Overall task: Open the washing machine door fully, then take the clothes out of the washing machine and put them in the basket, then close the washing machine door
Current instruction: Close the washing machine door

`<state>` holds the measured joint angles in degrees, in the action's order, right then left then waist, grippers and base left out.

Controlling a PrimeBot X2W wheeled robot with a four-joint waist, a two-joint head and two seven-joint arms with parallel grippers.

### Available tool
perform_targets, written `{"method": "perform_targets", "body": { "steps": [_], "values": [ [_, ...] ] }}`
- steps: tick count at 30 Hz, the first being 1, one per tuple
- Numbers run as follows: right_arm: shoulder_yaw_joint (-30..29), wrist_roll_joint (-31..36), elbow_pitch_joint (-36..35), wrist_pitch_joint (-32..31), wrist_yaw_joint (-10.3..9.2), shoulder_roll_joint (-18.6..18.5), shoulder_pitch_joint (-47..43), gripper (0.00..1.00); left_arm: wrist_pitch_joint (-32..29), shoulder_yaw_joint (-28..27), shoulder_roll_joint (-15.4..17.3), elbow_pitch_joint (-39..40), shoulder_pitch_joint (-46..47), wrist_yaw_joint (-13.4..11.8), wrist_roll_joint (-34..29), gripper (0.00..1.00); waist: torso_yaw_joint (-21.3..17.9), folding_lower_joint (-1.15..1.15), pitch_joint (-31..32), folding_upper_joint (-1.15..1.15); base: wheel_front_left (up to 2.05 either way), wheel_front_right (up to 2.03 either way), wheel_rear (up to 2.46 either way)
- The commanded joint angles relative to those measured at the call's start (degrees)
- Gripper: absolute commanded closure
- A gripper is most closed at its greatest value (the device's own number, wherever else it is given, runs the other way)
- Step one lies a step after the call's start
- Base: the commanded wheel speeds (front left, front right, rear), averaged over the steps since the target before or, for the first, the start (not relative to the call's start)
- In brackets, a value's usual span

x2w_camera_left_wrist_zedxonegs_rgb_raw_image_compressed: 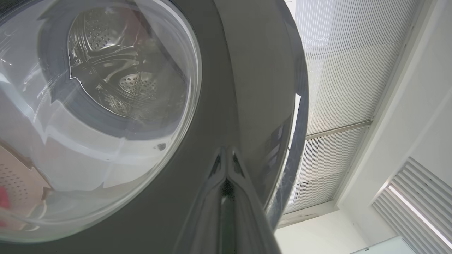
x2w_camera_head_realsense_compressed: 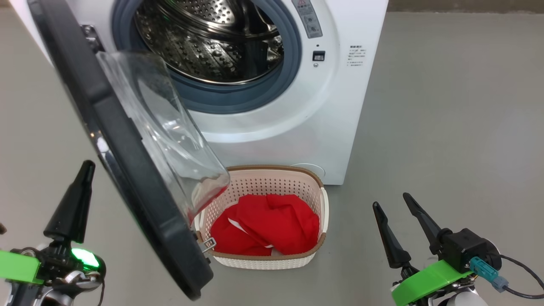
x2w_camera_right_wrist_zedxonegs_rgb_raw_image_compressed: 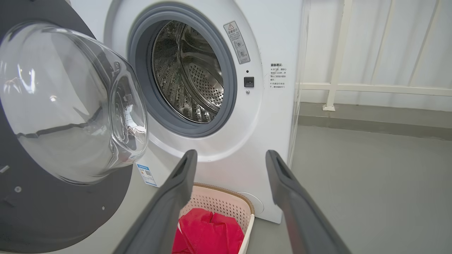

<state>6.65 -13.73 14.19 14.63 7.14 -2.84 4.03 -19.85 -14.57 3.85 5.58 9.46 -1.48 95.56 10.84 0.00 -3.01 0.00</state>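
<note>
The washing machine (x2w_camera_head_realsense_compressed: 297,127) stands with its door (x2w_camera_head_realsense_compressed: 131,178) swung out toward me at the left, the glass bowl (x2w_camera_head_realsense_compressed: 170,140) facing the drum (x2w_camera_head_realsense_compressed: 212,42). No clothes show in the part of the drum I can see. The clothes (x2w_camera_head_realsense_compressed: 272,225) lie red in the basket (x2w_camera_head_realsense_compressed: 272,168) on the floor below the opening. My left gripper (x2w_camera_head_realsense_compressed: 88,166) is shut and empty, close to the door's black outer face (x2w_camera_left_wrist_zedxonegs_rgb_raw_image_compressed: 240,70). My right gripper (x2w_camera_head_realsense_compressed: 391,201) is open and empty, right of the basket. From the right wrist, its fingers (x2w_camera_right_wrist_zedxonegs_rgb_raw_image_compressed: 176,183) frame the basket (x2w_camera_right_wrist_zedxonegs_rgb_raw_image_compressed: 226,203) and clothes (x2w_camera_right_wrist_zedxonegs_rgb_raw_image_compressed: 208,233).
Grey floor (x2w_camera_head_realsense_compressed: 446,127) stretches to the right of the machine. A white railing (x2w_camera_right_wrist_zedxonegs_rgb_raw_image_compressed: 370,88) and pale wall stand behind it. The door's lower edge overhangs the basket's left side. A cable (x2w_camera_head_realsense_compressed: 518,276) trails from my right wrist.
</note>
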Motion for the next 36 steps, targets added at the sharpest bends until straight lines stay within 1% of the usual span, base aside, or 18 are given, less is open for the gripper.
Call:
{"method": "perform_targets", "body": {
  "steps": [1, 3, 6, 15, 19, 24, 29, 31, 36],
  "values": [
    [1.63, -0.39, -1.58, 0.37, 0.35, -0.04, 2.81, 0.00, -1.06, -1.83, 1.57, 2.76, 0.46, -1.05, 0.78, 1.00, -0.43, 0.00, -0.48, 0.00, 0.00, 0.00, 0.00],
    [1.73, -0.46, -1.62, 0.37, 0.35, -0.04, 2.93, 0.00, -1.41, -1.69, 1.53, 4.11, -0.06, -2.03, 1.03, 1.00, -0.79, 0.00, -0.76, 0.00, 0.00, 0.00, 0.00],
    [2.12, -0.60, -1.57, 0.37, 0.35, -0.04, 3.18, 0.00, -1.18, -1.53, 1.24, 5.44, -0.44, -2.63, 1.17, 1.00, -1.67, 0.00, -1.08, 0.00, 0.00, 0.00, 0.00],
    [2.13, -0.76, -1.65, 0.37, 0.35, -0.04, 3.21, 0.00, -1.02, 1.23, 0.02, 8.77, -1.12, -2.69, 2.71, 1.00, -5.45, 0.00, -1.21, 0.00, 0.00, 0.00, 0.00],
    [2.31, -0.90, -1.72, 0.37, 0.35, -0.04, 3.21, 0.00, -0.53, 2.40, -0.16, 9.35, -1.02, -2.75, 2.13, 1.00, -7.47, 0.00, -1.36, 0.00, 0.00, 0.00, 0.00],
    [2.56, -0.83, -1.95, 0.37, 0.35, -0.04, 3.39, 0.00, 1.62, 3.92, -0.22, 8.02, 0.72, -3.16, -1.03, 1.00, -10.51, 0.00, -2.11, 0.00, 0.00, 0.00, 0.00],
    [2.61, -0.68, -2.17, 0.37, 0.35, -0.04, 3.61, 0.00, 4.12, 5.40, -0.37, 6.03, 3.48, -2.71, -3.83, 1.00, -12.84, 0.00, -3.09, 0.00, 0.00, 0.00, 0.00],
    [2.59, -0.66, -2.22, 0.37, 0.35, -0.04, 3.78, 0.00, 5.23, 5.74, -0.44, 4.74, 5.09, -2.47, -4.51, 1.00, -13.73, 0.00, -3.54, 0.00, 0.00, 0.00, 0.00],
    [2.75, -0.75, -2.63, 0.37, 0.35, -0.04, 4.44, 0.00, 8.46, 5.70, -0.53, 0.39, 9.74, -3.11, -6.42, 1.00, -15.94, 0.00, -5.01, 0.00, 0.00, 0.00, 0.00]
  ]
}}
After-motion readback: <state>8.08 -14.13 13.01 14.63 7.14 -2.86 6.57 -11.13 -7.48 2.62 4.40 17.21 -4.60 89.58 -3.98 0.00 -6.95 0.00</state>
